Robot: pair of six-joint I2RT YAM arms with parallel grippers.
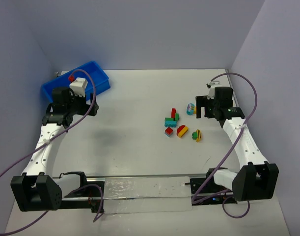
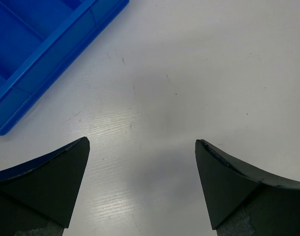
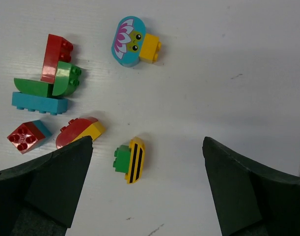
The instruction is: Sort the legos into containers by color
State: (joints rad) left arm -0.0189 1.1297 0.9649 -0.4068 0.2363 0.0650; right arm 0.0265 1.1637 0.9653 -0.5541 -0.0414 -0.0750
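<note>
The legos [image 1: 181,125] lie loose on the desk [image 1: 135,103], right of centre. They sit just beside the right claw [image 1: 204,109] and well apart from the 1 blue bin [image 1: 98,78] in the far left corner, so the right arm is much nearer to them and the left arm is nearer to the bin. In the right wrist view the right claw [image 3: 147,141] hangs released with nothing between its fingers. The yellow-black striped brick [image 3: 135,160], joined to a small green one [image 3: 121,159], lies just below and a little left of its midline. That brick's long axis runs nearly up the view, across the line on which the fingers close, so my judgement is that a short drop would let them pinch its narrow width. The left claw [image 2: 142,142] is also spread wide and empty over bare desk, with the bin's divided corner [image 2: 56,54] up to its left. No brick shows in the compartments that can be seen. I count about 12 bricks in 5 clumps: 3 red, 3 green, 3 teal (1 an oval flower piece [image 3: 127,40]), 2 plain yellow and 1 striped
</note>
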